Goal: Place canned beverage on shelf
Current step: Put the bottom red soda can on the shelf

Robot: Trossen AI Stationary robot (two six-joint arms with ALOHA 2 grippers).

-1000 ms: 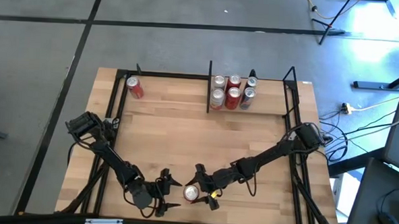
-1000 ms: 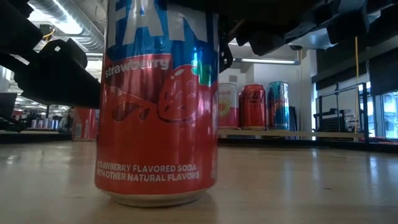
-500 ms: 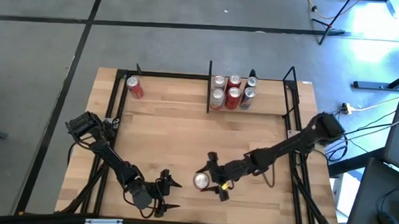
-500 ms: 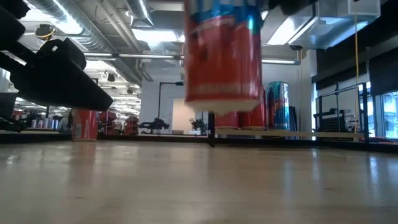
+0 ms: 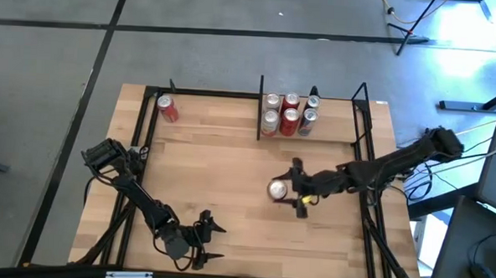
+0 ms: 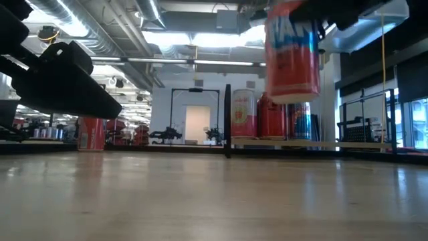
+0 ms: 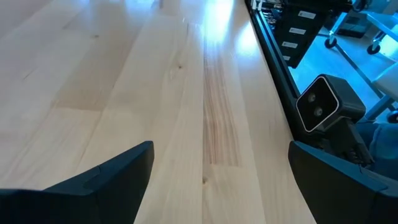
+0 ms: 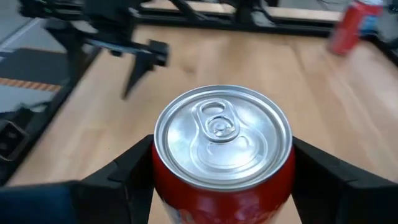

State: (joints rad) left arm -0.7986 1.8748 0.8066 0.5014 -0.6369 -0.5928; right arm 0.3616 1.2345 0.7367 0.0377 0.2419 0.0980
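The right gripper [image 5: 292,194], jaws clamped on the red can [image 5: 278,190], is carrying it toward the shelf [image 5: 332,141]; next, lowering it beside the cans [image 5: 288,114]. Left gripper [image 5: 207,241] is waiting, jaws apart.

floor [image 5: 194,36]: grey concrete with dark seams | ceiling [image 6: 167,40]: exposed ducts and pipes, bright strip lights | far wall [image 6: 200,120]: white, pale doorway | windows [image 6: 418,124]: at room's edge, daylight | cables [image 5: 437,139]: loose on floor beside table | stand legs [image 5: 416,29]: dark, in bluish glare
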